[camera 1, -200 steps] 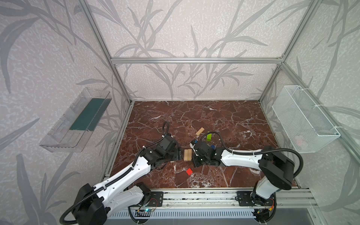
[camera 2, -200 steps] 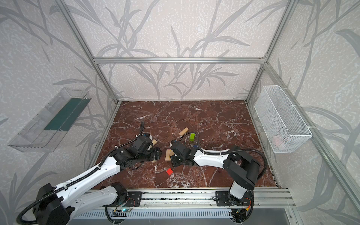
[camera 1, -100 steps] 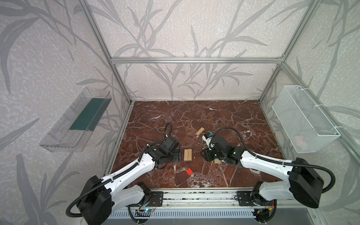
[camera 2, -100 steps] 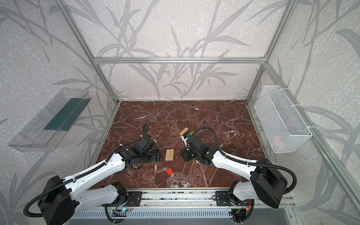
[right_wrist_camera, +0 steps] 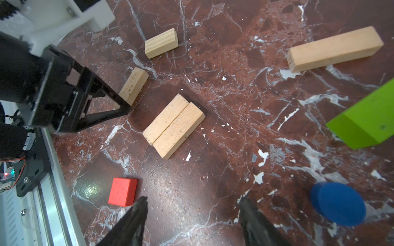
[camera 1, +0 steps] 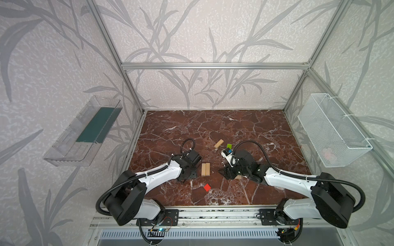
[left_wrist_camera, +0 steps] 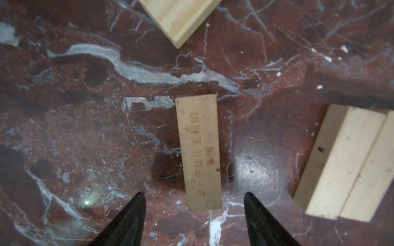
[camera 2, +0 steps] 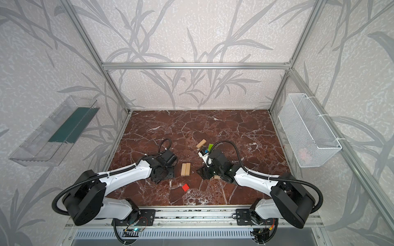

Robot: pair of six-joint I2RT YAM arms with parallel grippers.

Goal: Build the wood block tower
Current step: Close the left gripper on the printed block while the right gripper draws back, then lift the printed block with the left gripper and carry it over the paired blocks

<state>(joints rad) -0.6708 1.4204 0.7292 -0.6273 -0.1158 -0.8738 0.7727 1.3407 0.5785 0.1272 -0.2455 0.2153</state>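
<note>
My left claw point(left_wrist_camera: 194, 192) hangs with its fingers apart over a stamped plank point(left_wrist_camera: 199, 152), whose near end lies between the tips with a gap on each side. My right claw point(right_wrist_camera: 194, 198) is spread too and grips nothing. Two pale planks point(camera 1: 205, 169) lie flat, side by side and touching, toward the middle of the front edge of the marble surface point(camera 1: 255, 132). The red cube point(camera 1: 207, 187) lies nearer that edge. A lone plank point(camera 1: 219, 143) and the green block point(camera 1: 229, 146) sit farther back, and the blue piece point(right_wrist_camera: 338, 203) lies near my right claw.

Far half of marble floor point(camera 1: 213, 123) lies open; paired planks point(camera 1: 205, 169) and red cube point(camera 1: 207, 187) obstruct the near centre.
</note>
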